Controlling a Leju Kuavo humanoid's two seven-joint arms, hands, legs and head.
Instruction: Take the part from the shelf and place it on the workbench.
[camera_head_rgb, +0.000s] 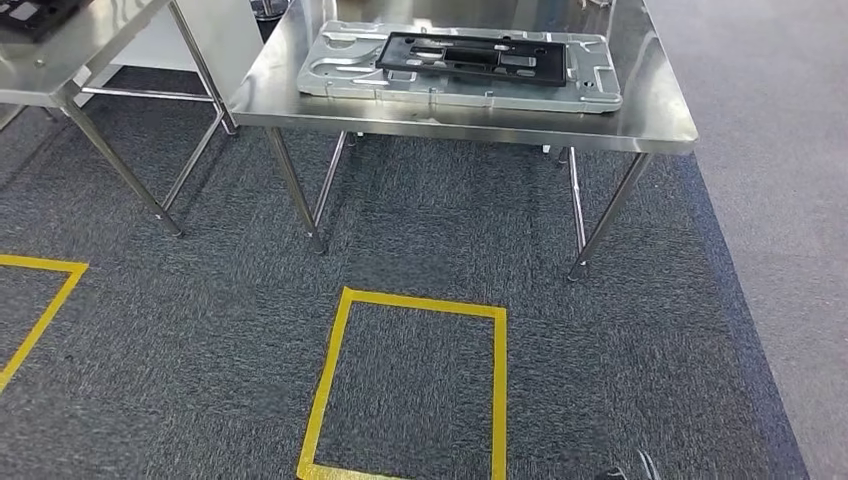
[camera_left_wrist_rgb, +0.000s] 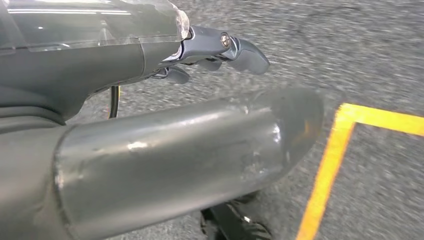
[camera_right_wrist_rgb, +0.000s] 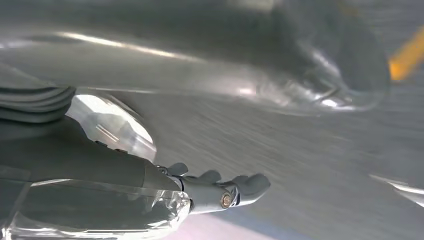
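While black part (camera_head_rgb: 470, 55) already lay on tabletop (camera_head_rgb: 655, 125), seemed done: left hand (camera_left_wrist_rgb: 210, 52) and right hand (camera_right_wrist_rgb: 215, 192) hung empty, fingers apart.

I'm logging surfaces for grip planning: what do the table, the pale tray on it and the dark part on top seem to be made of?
Table: likely stainless steel, brushed, with soft reflections and shiny tube legs.
Pale tray: looks like cast or machined light metal, matte silver-grey with cut-outs; painted plastic is possible.
Dark part: matte black, flat with slots; plastic or coated metal, hard to tell.
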